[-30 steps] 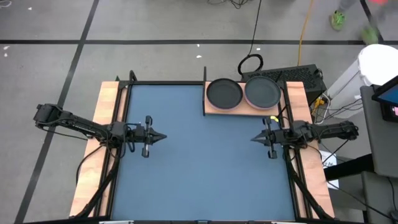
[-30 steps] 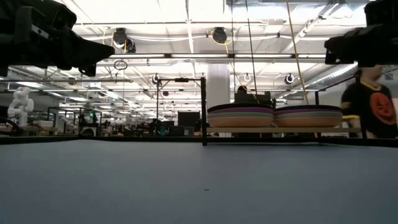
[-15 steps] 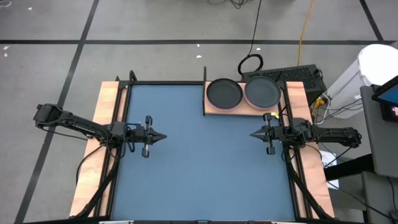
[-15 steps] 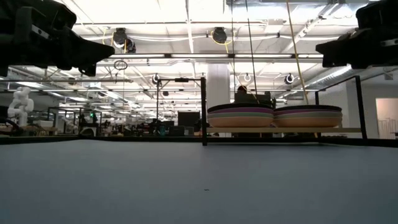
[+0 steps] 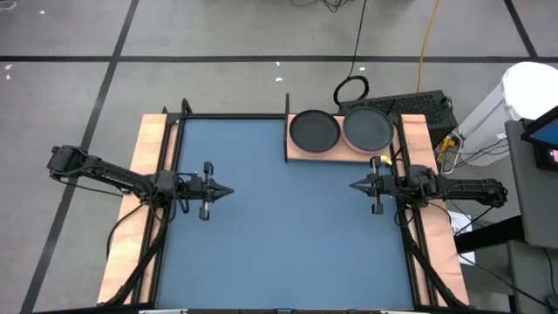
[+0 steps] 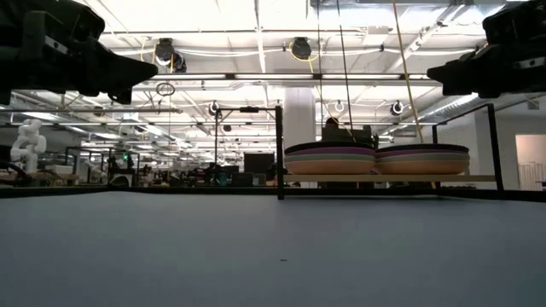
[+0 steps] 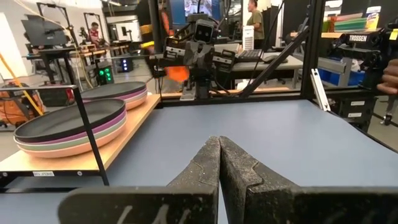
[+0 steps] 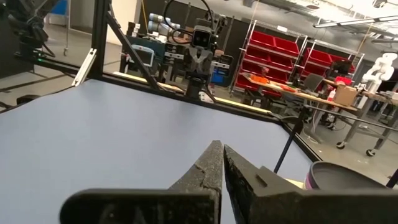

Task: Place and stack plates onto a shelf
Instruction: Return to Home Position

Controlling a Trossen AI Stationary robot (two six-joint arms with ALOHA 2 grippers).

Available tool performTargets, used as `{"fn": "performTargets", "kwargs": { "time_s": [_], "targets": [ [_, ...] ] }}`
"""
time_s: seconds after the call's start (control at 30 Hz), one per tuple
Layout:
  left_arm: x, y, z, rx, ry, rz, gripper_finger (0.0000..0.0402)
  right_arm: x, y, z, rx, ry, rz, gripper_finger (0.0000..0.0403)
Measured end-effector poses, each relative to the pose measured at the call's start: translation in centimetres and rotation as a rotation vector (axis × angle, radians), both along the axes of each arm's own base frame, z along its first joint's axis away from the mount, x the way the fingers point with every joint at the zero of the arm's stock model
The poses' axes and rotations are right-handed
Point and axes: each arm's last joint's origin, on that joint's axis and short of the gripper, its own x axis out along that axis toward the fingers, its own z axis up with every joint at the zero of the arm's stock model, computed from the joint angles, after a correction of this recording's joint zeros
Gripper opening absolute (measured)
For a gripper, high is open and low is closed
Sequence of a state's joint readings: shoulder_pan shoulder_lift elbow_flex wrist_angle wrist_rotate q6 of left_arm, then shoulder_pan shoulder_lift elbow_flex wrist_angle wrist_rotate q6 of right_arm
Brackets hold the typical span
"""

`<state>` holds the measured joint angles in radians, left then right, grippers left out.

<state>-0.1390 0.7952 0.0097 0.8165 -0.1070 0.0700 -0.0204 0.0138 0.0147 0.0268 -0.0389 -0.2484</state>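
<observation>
Left tool (image 5: 228, 191): fingers pressed together, nothing held, poised over the left side of the desk (image 5: 146, 144).
Right tool (image 5: 353, 186): likewise closed and empty, over the right side, near the shelf (image 5: 342, 155).
Plates (image 5: 314, 130): stacked in two piles on the shelf, at the far right corner.

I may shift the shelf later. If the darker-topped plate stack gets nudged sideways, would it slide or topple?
It would probably slide, not topple: the stack is low, wide and nested. Looking smooth, it may skid on the bare wooden shelf, possibly against the neighbouring stack close beside it. The left gripper and right gripper wait shut over the mat.
</observation>
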Motion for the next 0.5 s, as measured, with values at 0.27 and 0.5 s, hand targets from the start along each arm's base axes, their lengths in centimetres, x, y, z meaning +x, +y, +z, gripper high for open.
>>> {"fn": "performTargets", "kwargs": {
  "time_s": [0.27,0.5],
  "targets": [
    [0.01,0.07,-0.28,0.009,0.029,0.005,0.0003,0.00,0.00,0.11,0.000,-0.012,0.000,0.0000],
    [-0.33,0.62,0.43,0.015,-0.025,0.040,0.0003,0.00,0.00,0.15,0.000,-0.016,0.000,0.0000]
  ]
}}
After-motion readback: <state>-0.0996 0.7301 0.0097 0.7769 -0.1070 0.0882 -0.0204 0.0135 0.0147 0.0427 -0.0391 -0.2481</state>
